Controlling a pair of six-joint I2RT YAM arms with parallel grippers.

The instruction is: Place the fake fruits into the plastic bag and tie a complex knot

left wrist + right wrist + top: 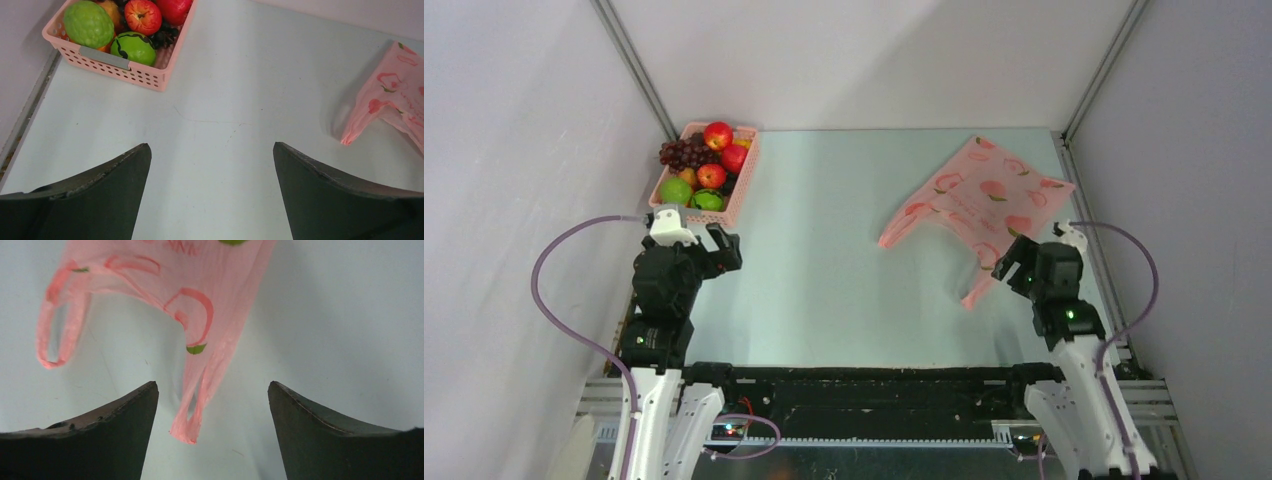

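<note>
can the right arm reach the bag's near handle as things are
Probably yes: the right gripper is open, and the near handle of the plastic bag lies just ahead of its fingers, with nothing in between.

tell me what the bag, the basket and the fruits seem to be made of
Plastic bag: thin plastic film, it seems; translucent pink, finely crinkled, lying limp.
Basket: likely rigid moulded plastic; matte pink, with a regular lattice of holes.
Fruits: probably plastic; smooth skins with soft highlights, though the look alone leaves it open.
</note>
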